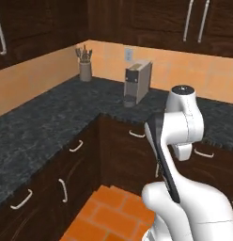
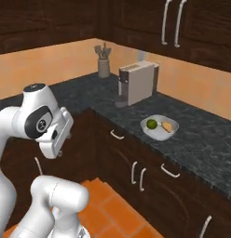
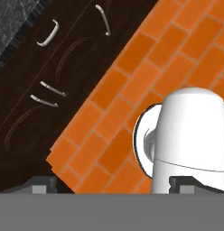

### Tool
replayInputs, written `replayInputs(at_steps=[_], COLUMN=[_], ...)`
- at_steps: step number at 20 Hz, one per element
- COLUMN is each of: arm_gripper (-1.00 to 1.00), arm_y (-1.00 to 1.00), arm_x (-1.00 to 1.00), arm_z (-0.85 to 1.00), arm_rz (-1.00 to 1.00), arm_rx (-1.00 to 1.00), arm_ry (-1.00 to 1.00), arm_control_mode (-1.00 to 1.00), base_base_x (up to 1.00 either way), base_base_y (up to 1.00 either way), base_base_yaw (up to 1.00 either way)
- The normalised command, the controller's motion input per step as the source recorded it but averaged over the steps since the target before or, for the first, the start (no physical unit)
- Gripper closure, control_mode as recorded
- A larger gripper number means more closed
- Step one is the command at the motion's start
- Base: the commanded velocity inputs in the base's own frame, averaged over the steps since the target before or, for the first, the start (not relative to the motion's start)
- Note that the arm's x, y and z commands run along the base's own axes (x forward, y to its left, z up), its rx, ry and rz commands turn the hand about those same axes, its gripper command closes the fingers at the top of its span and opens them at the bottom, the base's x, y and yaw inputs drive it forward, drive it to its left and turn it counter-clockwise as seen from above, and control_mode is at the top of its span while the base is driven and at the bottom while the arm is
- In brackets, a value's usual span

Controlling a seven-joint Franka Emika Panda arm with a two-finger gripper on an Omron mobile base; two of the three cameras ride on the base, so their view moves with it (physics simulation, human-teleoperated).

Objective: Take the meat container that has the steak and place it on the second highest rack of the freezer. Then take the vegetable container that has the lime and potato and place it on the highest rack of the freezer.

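I see the lime (image 2: 151, 124) and potato (image 2: 168, 126) in a white bowl (image 2: 159, 134) on the counter (image 2: 196, 135), well apart from my hand (image 3: 113, 184), which hangs spread wide and empty, facing the floor (image 3: 145, 76).

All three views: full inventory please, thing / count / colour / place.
Shallow white bowl-like container: 1, white, on the counter right of the coffee machine.
Small round green lime: 1, green, inside that container.
Oblong tan-orange potato: 1, tan-orange, inside it beside the lime.
Boxy grey coffee machine: 1, grey, on the counter by the wall.
Grey utensil holder: 1, grey with dark utensils, in the counter corner.
Dark speckled stone countertop: 1, L-shaped, over dark wood cabinets.
Orange tiled floor: orange, below.
White robot arm: 1.
Fingers: 2, dark, spread apart over the floor.
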Motion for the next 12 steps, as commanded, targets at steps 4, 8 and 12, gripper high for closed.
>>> replayInputs(at_steps=[4, 8, 12], arm_gripper=[-1.00, -1.00, -1.00], arm_y=[0.00, 0.00, 0.00], arm_x=[0.00, 0.00, 0.00], arm_z=[0.00, 0.00, 0.00], arm_rz=[0.00, 0.00, 0.00], arm_rx=[0.00, 0.00, 0.00], arm_ry=[0.00, 0.00, 0.00], arm_control_mode=[1.00, 1.00, 1.00], base_base_x=[0.83, 0.77, 0.79], base_base_y=[0.15, 0.16, 0.16], base_base_yaw=[-0.55, -0.57, -0.57])
